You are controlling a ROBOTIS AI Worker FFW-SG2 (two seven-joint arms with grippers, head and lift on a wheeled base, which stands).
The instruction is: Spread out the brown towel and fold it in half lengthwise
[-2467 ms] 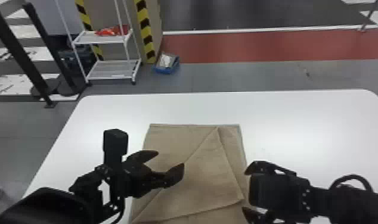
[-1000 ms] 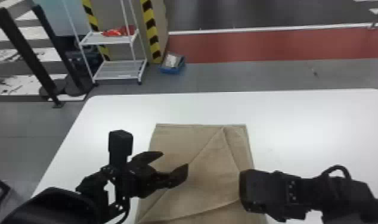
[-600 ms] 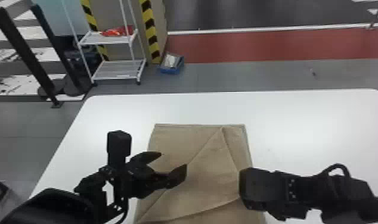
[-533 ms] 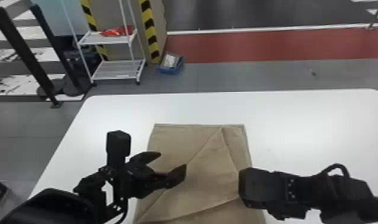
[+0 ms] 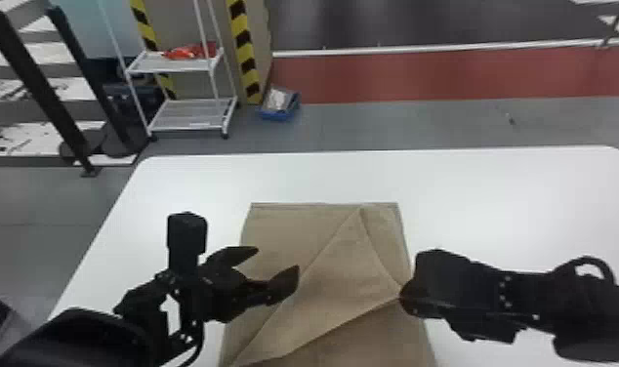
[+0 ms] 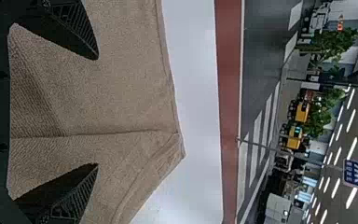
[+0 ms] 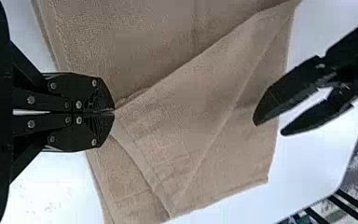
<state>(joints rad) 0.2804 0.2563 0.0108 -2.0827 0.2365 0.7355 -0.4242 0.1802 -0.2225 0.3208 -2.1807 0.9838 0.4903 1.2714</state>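
Observation:
The brown towel (image 5: 323,273) lies on the table with a triangular flap turned over across its middle. At the flap's right corner is my right gripper (image 5: 405,296); in the right wrist view that gripper (image 7: 113,111) is shut on the corner of the towel (image 7: 191,116). Over the towel's left part, my left gripper (image 5: 278,263) stands open with nothing between its fingertips. Seen from the left wrist, the left gripper (image 6: 98,112) has its two fingers wide apart, with the towel (image 6: 121,93) beyond them.
The white table (image 5: 508,205) extends on both sides of the towel and behind it. Past its far edge, a white shelf rack (image 5: 191,114) and a blue bin (image 5: 279,105) stand on the floor at the back left.
Since the earliest frame, my right gripper has gone from open beside the towel to shut on the flap's corner. The left gripper looks unmoved over the towel; the whole view has shifted slightly.

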